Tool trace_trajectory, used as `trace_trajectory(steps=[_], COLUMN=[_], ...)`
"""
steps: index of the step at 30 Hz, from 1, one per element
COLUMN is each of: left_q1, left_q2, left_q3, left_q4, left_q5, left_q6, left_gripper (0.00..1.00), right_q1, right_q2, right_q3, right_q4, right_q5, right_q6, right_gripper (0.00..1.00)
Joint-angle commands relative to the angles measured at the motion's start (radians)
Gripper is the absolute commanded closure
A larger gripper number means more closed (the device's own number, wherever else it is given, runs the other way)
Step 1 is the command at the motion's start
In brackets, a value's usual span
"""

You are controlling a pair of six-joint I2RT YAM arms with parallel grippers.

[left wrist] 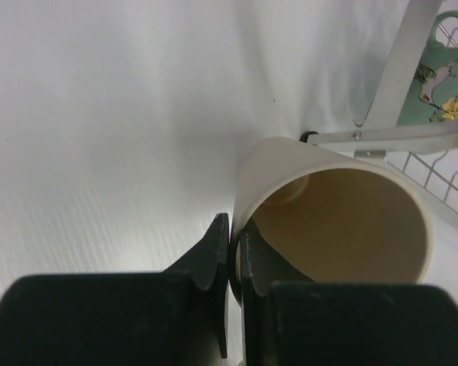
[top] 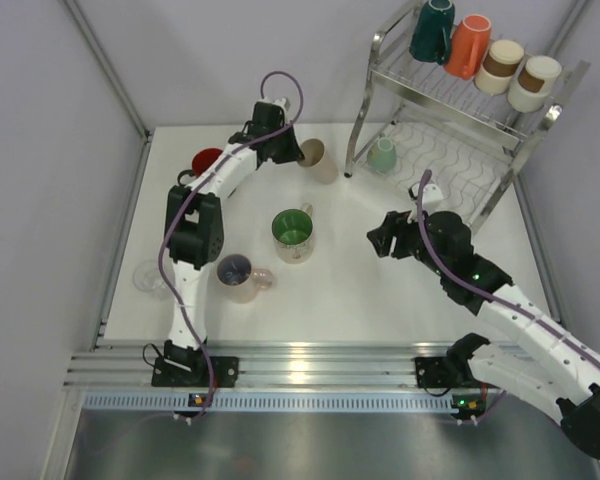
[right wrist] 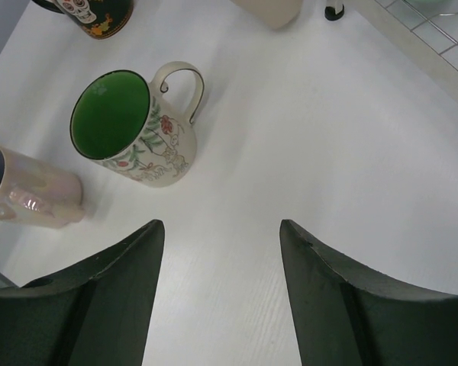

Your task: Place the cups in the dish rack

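One beige cup (left wrist: pixel 343 221) — rim pinched by left gripper (left wrist: pixel 233 229) | right gripper (right wrist: pixel 221 223) spread

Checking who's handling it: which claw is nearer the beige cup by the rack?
Left. The left claw grips the rim of the beige cup, one finger inside, one outside. The right claw is open over the table, apart from it, to its right.

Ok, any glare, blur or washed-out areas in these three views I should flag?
Top external: a bright reflection on the metal rail, otherwise even light with soft shadows. Left wrist: the table is nearly washed out; the left gripper, shut on the beige cup, is dark and soft-edged. Right wrist: the green-lined mug is sharp; the right gripper is dark and featureless.
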State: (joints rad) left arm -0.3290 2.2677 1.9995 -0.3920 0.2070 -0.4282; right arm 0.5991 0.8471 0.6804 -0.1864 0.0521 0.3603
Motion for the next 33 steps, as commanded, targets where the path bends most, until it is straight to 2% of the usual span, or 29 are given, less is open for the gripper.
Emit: trace_trajectory(steps=[1, 2, 4, 6, 10, 11, 12, 14, 15, 19, 23, 28, 33], left_q1=[0.039, 0.051, 0.077, 0.116, 0.169, 0.171, 0.173, 0.176, 0.176, 0.174, 0.174, 0.176, 0.176], left_q2=[-0.196, -0.233, -0.307, -0.41, -0.572, -0.595, -0.621, -0.706, -0.735, -0.91, -1.062, -1.243, -1.336], left_q3=[-0.108, -0.21, -0.31, -0.448, -0.588, -0.603, -0.628, -0.662, -0.673, -0.723, -0.818, -0.924, -0.955], left_q4=[0.191, 0.226, 0.35, 0.43, 0.545, 0.561, 0.562, 0.552, 0.524, 0.345, 0.245, 0.203, 0.171], left_q5=[0.124, 0.159, 0.193, 0.239, 0.36, 0.38, 0.396, 0.407, 0.398, 0.264, 0.131, 0.08, 0.094], left_q6=[-0.049, -0.088, -0.13, -0.184, -0.237, -0.245, -0.245, -0.248, -0.242, -0.153, -0.101, -0.099, -0.093], left_gripper=[1.0, 1.0, 1.0, 1.0, 1.0, 1.0, 1.0, 1.0, 1.0, 1.0, 1.0, 1.0, 1.0], right_q1=[-0.012, -0.013, -0.012, -0.018, -0.021, -0.024, -0.025, -0.033, -0.042, -0.129, -0.174, -0.194, -0.196], right_q2=[0.015, 0.018, 0.039, 0.076, 0.27, 0.309, 0.346, 0.456, 0.49, 0.666, 0.773, 0.869, 0.957], right_q3=[0.041, 0.041, 0.033, 0.047, 0.142, 0.171, 0.217, 0.266, 0.315, 0.407, 0.473, 0.534, 0.645], right_q4=[0.044, 0.051, 0.096, 0.157, 0.225, 0.231, 0.243, 0.263, 0.265, 0.281, 0.291, 0.343, 0.335], right_q5=[-0.001, -0.004, 0.011, 0.055, 0.251, 0.287, 0.363, 0.413, 0.428, 0.359, 0.307, 0.207, 0.178], right_q6=[0.015, 0.023, 0.037, 0.039, -0.062, -0.095, -0.133, -0.239, -0.263, -0.388, -0.469, -0.573, -0.655], right_gripper=[0.37, 0.36, 0.35, 0.39, 0.6, 0.69, 0.74, 0.85, 0.87, 0.99, 1.0, 1.0, 1.0])
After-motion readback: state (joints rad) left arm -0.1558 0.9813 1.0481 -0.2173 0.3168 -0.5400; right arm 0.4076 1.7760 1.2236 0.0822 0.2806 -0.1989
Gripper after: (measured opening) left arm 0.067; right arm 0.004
